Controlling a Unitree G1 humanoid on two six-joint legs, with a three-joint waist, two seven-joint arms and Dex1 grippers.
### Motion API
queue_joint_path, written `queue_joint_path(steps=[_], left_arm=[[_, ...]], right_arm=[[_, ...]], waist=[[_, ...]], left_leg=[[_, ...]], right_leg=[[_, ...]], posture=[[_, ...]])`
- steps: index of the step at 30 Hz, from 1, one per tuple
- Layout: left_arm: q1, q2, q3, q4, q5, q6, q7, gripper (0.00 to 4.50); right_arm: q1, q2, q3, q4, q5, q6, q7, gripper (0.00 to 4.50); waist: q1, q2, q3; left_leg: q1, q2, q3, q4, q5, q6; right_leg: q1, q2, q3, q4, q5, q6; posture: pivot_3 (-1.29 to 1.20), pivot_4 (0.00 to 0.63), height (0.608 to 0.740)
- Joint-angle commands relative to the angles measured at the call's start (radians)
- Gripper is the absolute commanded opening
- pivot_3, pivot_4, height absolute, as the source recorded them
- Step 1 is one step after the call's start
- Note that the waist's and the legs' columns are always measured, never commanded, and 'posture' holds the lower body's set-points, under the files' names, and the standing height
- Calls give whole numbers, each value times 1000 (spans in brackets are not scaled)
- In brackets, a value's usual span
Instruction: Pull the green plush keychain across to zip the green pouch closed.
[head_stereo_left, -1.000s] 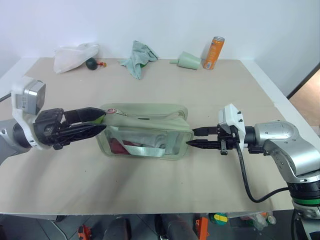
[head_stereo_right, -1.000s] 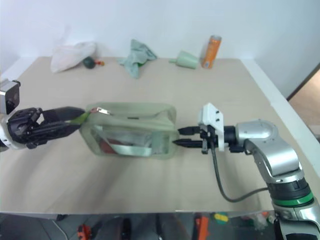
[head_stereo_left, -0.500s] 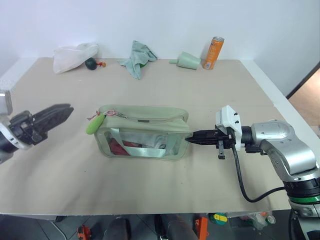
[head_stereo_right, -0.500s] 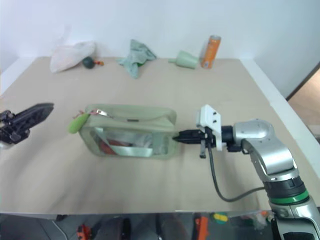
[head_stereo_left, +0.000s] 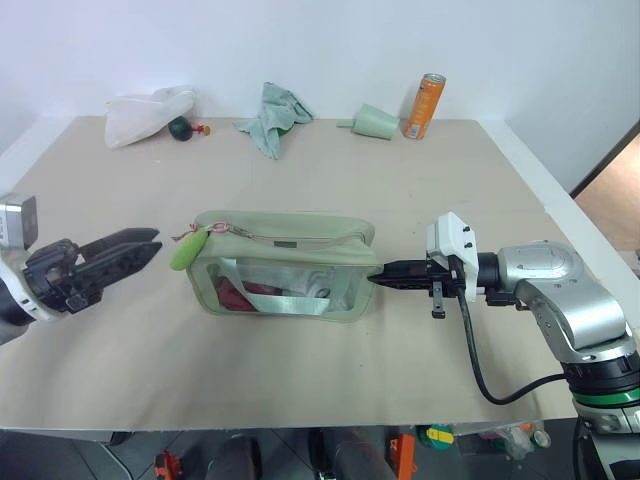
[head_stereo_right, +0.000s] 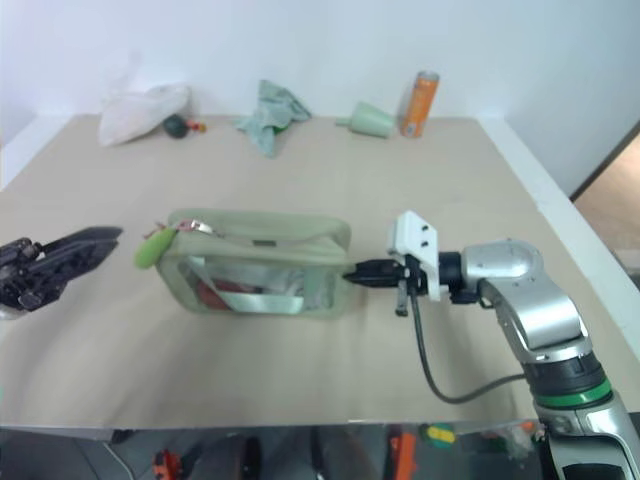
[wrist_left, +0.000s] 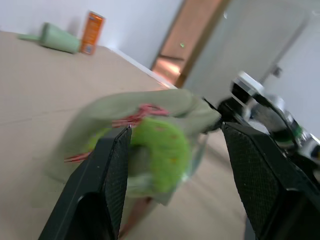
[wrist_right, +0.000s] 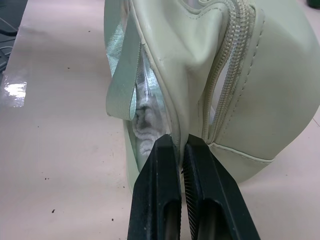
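Left claw (head_stereo_left: 135, 245): spread, holding nothing, just beside the green plush keychain (head_stereo_left: 187, 249) but apart from it.
Right claw (head_stereo_left: 385, 277): pressed together on the end seam of the green pouch (head_stereo_left: 290, 270), pinching the fabric.
Keychain: hangs at the pouch's left end, mid-tabletop (head_stereo_left: 300, 370).
Risk: the dangling plush may swing aside if the left claw nudges it; the right pinch on thin fabric could slip under a pull.
Zipper: open, with a gap between the teeth at the right end.
Far edge: white bag (head_stereo_left: 150, 112), teal rag (head_stereo_left: 275, 115), cone cup (head_stereo_left: 375, 122), orange can (head_stereo_left: 426, 105), all well apart, nothing in the way.
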Motion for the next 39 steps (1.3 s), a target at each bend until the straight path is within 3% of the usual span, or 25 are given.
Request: queue_joint_path(steps=[1, 8, 17, 26, 35, 39], left_arm=[[18, 25, -30, -44, 61, -42, -42, 3013], [-20, 9, -108, 5, 161, -97, -51, 3013], [-70, 10, -159, 23, 181, -104, -87, 3013], [-94, 10, -148, 53, 158, -83, -91, 109], [-229, -12, -122, 84, 77, -66, -11, 25], [-338, -33, -225, 35, 94, -63, 13, 25]], right_arm=[[0, -1, 6, -19, -1, 3, -1, 27], [6, -1, -3, -41, 13, 19, -10, 27], [12, -7, -16, -61, 21, 31, -22, 27], [17, -11, -17, -69, 22, 35, -30, 0], [4, -8, -2, -52, 10, 26, -22, 0], [-5, -2, 3, -49, 8, 25, -23, 0]], waist=[[0, 0, 0], [1, 0, 0], [0, 0, 0], [0, 0, 0], [0, 0, 0], [1, 0, 0]], left_leg=[[0, 0, 0, 0, 0, 0], [0, 0, 0, 0, 0, 0], [0, 0, 0, 0, 0, 0], [0, 1, 0, 0, 0, 0], [0, 1, 0, 0, 0, 0], [0, 0, -1, 0, 0, 0]], right_leg=[[0, 0, 0, 0, 0, 0], [0, 1, 0, 0, 0, 0], [0, 1, 0, 0, 0, 0], [0, 1, 0, 0, 0, 0], [0, 1, 0, 0, 0, 0], [0, 1, 0, 0, 0, 0]], posture=[[0, 150, 740], [0, 150, 740], [0, 150, 740], [0, 150, 740], [0, 150, 740], [0, 150, 740]])
